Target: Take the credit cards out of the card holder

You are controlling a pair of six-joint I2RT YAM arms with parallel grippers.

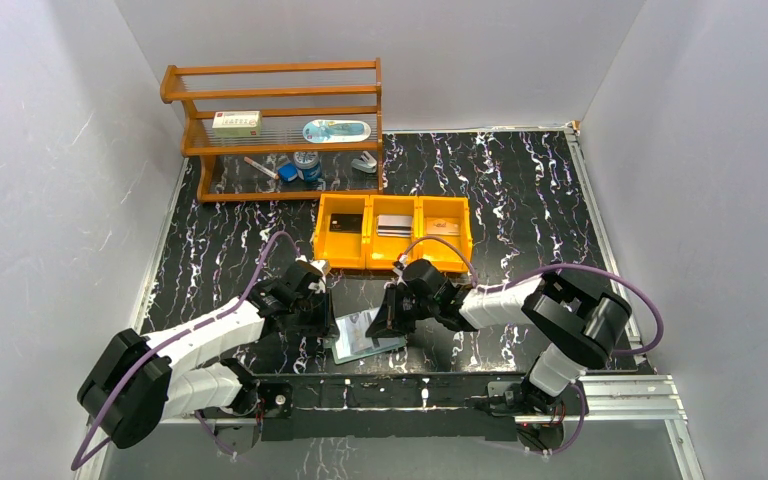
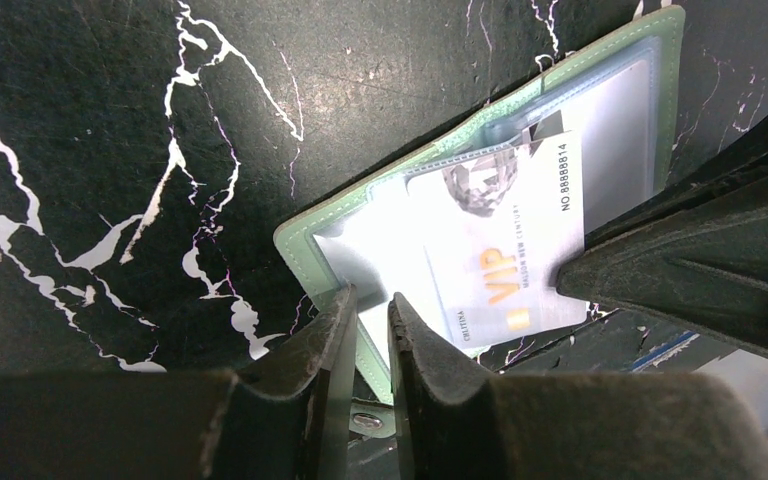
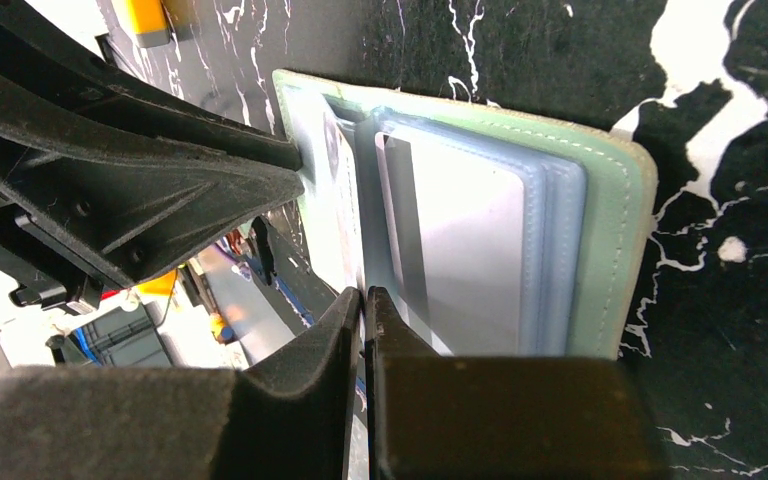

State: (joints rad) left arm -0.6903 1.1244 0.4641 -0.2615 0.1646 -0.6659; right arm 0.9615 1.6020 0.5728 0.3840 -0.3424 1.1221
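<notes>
The muted-green card holder (image 1: pixel 368 342) lies open on the black marble table between my two grippers. In the left wrist view the card holder (image 2: pixel 340 215) shows pale glossy pockets, and a silver-white card printed VIP (image 2: pixel 505 240) sticks partly out of one. My left gripper (image 2: pixel 370 315) is slightly open above the holder's green edge. My right gripper (image 3: pixel 363 300) is shut on the edge of that card (image 3: pixel 340 230); another silver card (image 3: pixel 465 250) sits in a pocket of the holder (image 3: pixel 615 230). A black card (image 1: pixel 345 223), a silver one (image 1: pixel 393 224) and a tan one (image 1: pixel 442 225) lie in the tray.
The orange three-compartment tray (image 1: pixel 392 262) stands just behind the grippers. A wooden rack (image 1: pixel 280 95) at the back left holds a white box with red print (image 1: pixel 236 122) and small items. White walls close in left, right and rear.
</notes>
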